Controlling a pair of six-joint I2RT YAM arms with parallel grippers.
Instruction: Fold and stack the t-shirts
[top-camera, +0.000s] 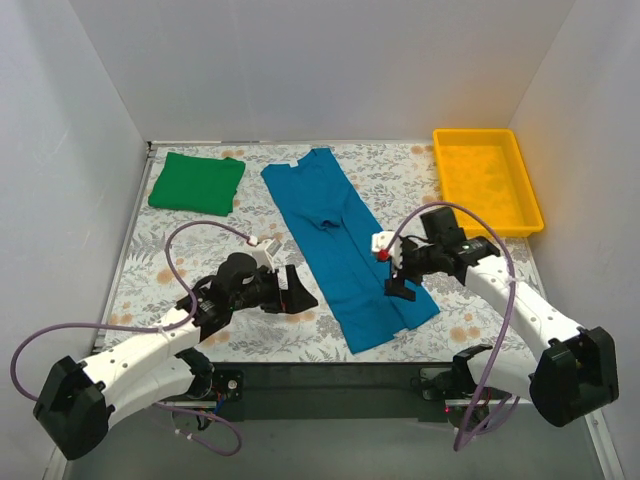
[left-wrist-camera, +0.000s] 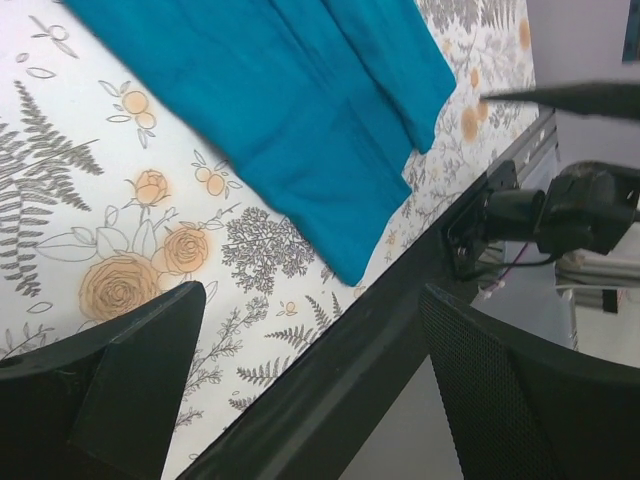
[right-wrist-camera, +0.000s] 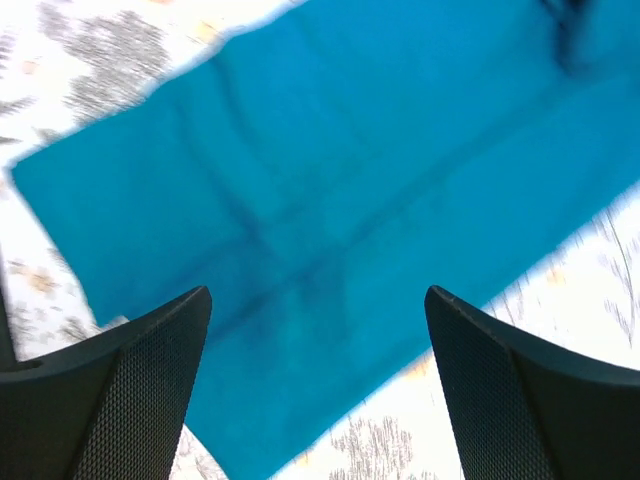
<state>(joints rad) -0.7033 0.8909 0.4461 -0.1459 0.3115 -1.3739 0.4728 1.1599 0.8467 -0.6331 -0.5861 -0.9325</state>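
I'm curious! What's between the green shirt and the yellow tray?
The long blue shirt lies between the green shirt and the yellow tray, as the top view shows.

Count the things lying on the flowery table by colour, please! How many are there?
Teal-blue t-shirt: 1
Green t-shirt: 1
Yellow tray: 1
Total: 3

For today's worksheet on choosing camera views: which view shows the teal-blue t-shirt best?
The top external view: the teal-blue t-shirt shows there end to end, as a long folded strip. The left wrist view shows only its near end; the right wrist view shows a blurred stretch of it.
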